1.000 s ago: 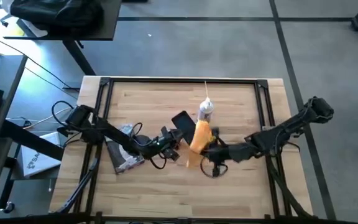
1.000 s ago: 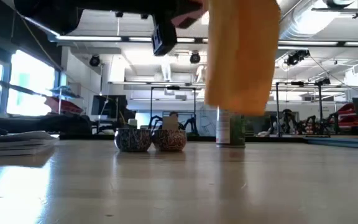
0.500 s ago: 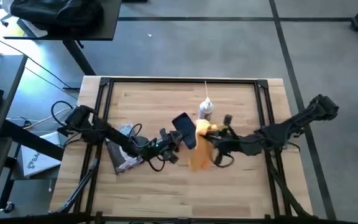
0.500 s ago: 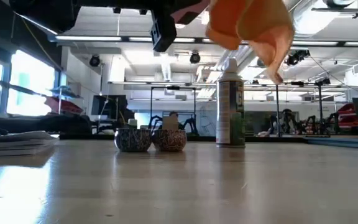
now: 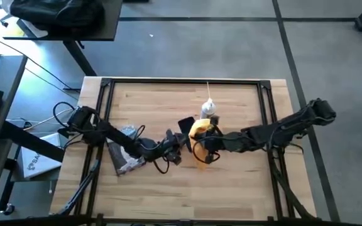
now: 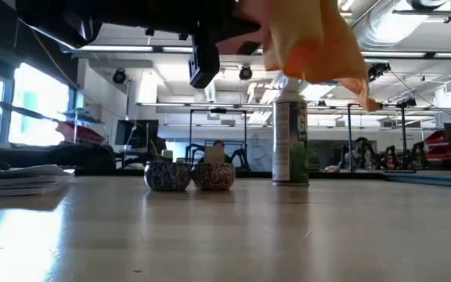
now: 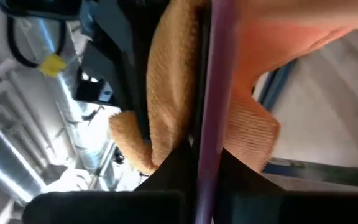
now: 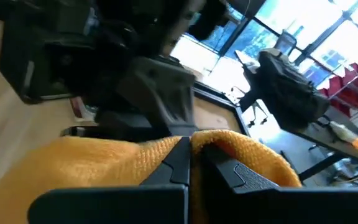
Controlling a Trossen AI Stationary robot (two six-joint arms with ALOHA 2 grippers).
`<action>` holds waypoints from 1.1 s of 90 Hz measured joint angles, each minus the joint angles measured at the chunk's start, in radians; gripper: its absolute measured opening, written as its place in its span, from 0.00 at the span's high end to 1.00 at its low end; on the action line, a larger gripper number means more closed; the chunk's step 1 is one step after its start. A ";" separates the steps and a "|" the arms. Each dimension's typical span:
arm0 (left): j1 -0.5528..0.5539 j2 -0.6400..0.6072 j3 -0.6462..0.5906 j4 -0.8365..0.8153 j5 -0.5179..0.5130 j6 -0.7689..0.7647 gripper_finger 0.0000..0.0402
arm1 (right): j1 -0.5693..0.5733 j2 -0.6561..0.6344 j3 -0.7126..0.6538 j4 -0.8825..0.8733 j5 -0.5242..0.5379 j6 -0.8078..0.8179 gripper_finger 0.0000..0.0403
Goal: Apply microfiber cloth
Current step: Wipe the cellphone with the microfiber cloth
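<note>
The orange-yellow microfiber cloth is bunched in the air over the table's middle, in front of the spray can. My right gripper is shut on it. My left gripper is shut on a thin dark flat panel with a purple edge, held off the table. The cloth lies against the panel and shows on both sides of its edge. In the low view the cloth hangs high above the tabletop. My left gripper pinches the flat panel between its two fingers; the purple edge runs out straight from between them. The panel is lifted clear of the table, with cloth against it. My right gripper pinches a bunched fold of the cloth between its two fingers, coming from the table's right. The cloth is clear of the table and drapes around the fingertips, against the panel.
A spray can stands just beyond the grippers. Two small round tins stand on the table to its left. A grey-and-white flat packet lies under my left arm. The table's near half is bare wood.
My right gripper has gone up and toward the table's left, to the panel in my left gripper. The cloth, which hung long below the fingers a second ago, is now lifted and bunched against the panel.
</note>
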 joint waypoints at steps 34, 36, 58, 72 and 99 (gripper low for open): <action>0.056 -0.007 0.005 -0.068 -0.111 -0.048 0.98 | 0.020 -0.008 -0.005 -0.078 -0.003 0.001 1.00; 0.054 -0.008 0.005 -0.068 -0.112 -0.048 0.98 | 0.022 -0.017 -0.005 -0.082 0.008 -0.003 1.00; 0.044 -0.006 0.005 -0.082 -0.088 -0.041 0.98 | 0.020 -0.088 -0.003 -0.088 0.044 -0.027 1.00; 0.044 -0.006 0.005 -0.102 -0.084 -0.039 0.98 | 0.002 -0.088 -0.002 -0.043 0.006 -0.046 1.00; 0.037 -0.001 0.005 -0.121 -0.062 -0.035 0.98 | -0.062 0.010 -0.001 -0.046 -0.060 -0.008 1.00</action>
